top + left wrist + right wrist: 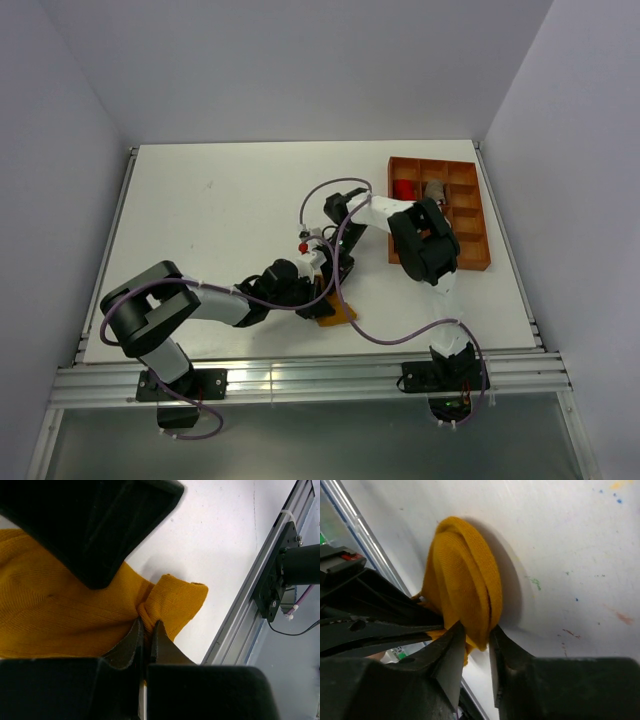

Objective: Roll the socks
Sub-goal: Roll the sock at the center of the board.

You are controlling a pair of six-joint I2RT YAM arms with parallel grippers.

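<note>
Rail [300, 375] along near edge of table [220, 220]. Just beyond it, mid-table: mustard sock [337, 312], partly rolled, lying on surface. Left gripper [147, 629] closed tight, pinching bunched fabric at sock's edge; short flap sticks out past tips. Right gripper [476, 632] comes in from far side, fingers narrow, clamped either side of rolled fold, fabric bulging above them. Far right: orange tray [465, 215], red bundle [404, 188] and grey bundle [435, 188] in neighbouring far-end compartments.
</note>
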